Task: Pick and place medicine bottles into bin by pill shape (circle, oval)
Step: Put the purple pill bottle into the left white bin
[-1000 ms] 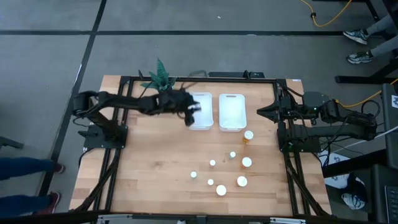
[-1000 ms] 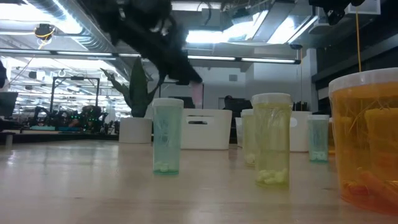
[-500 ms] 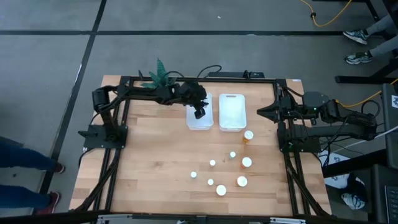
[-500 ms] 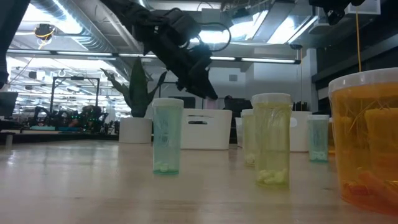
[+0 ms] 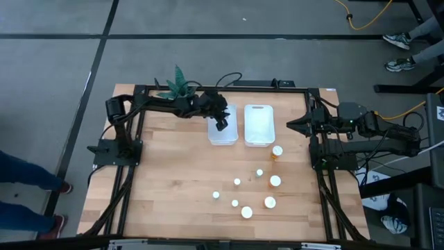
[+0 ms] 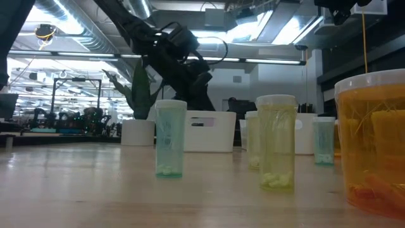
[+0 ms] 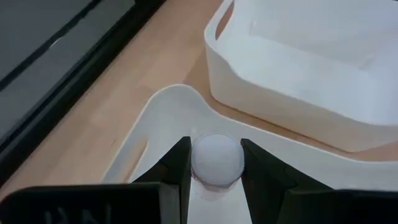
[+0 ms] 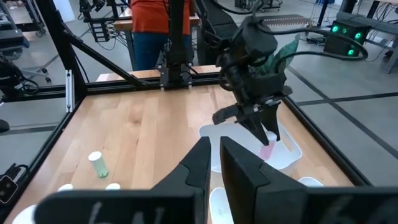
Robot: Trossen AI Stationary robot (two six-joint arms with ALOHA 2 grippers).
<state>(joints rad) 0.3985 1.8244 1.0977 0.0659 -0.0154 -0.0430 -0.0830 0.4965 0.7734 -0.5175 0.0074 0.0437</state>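
Since a second ago the left gripper [image 5: 220, 122] has swung over the left bin [image 5: 223, 136] and lowered, fingers clamped on a small white-capped bottle [image 7: 216, 158], seemingly pinkish. Nearer, the remaining bottles [image 5: 247, 212] stand scattered on the table [image 5: 166, 187], an amber one [image 5: 277, 152] just beside the right bin [image 5: 259, 125]. At the right edge, the right gripper [image 8: 212, 163] waits with fingers together.
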